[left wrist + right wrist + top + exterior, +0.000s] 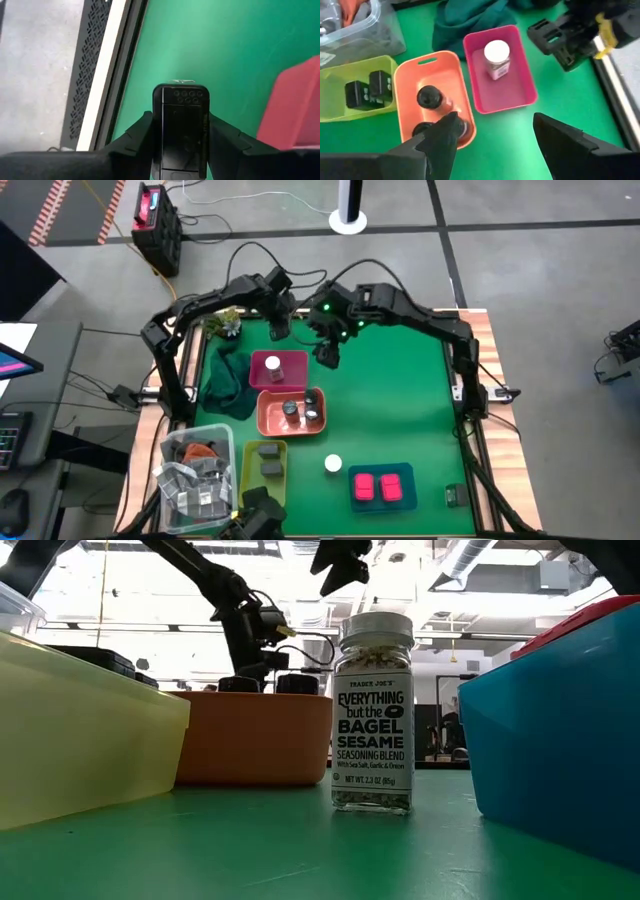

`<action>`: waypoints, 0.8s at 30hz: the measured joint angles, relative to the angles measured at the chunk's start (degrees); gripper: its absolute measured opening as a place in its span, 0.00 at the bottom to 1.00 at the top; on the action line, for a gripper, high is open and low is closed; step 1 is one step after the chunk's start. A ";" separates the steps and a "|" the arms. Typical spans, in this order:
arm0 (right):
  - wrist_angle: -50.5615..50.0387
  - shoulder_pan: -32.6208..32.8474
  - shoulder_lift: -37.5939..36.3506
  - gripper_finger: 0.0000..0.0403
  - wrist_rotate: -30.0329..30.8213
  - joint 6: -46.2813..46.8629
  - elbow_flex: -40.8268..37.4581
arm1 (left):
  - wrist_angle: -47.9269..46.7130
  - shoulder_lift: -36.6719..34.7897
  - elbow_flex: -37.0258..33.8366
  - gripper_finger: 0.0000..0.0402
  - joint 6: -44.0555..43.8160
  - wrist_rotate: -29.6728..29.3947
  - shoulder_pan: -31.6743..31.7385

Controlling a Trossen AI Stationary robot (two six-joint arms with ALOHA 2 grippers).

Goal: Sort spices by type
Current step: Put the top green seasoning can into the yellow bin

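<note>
My left gripper [279,323] hangs over the table's far edge, shut on a dark box [180,130]. My right gripper [495,145] hovers open near the far middle of the table [328,350], beyond the trays. The pink tray [278,370] holds one white-capped jar [496,57]. In the orange tray [290,412] stand three dark-lidded jars [428,96]. Two dark boxes [367,87] lie in the yellow-green tray [265,460]. Two pink boxes [380,486] lie in the blue tray. Another white-capped jar [372,710] stands upright on the green mat [333,465]. My left gripper pinches the dark box between its two fingers [142,135], one on each long side. The box's end with small holes [182,94] sticks out past the fingertips. The fingers point down toward the mat, and the box is lifted clear of it.
A dark green cloth [225,380] and a small plant [225,325] sit at the far left. A clear bin of grey packets [195,470] stands at the near left. A small dark item [455,496] lies near the right corner. Bare green mat [400,400] spreads right of the trays.
</note>
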 joint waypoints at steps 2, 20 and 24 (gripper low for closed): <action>-0.41 -0.64 -0.64 0.70 0.95 -0.07 0.00 | -1.41 0.00 1.60 0.33 -0.86 1.42 0.03; -6.68 -4.37 -3.38 0.70 11.28 0.19 -0.71 | -7.35 -15.13 5.60 0.33 -14.61 12.75 -1.43; -6.76 -4.33 -3.29 0.70 11.71 0.81 -1.36 | -10.09 -22.48 2.80 0.33 -18.95 13.25 -4.95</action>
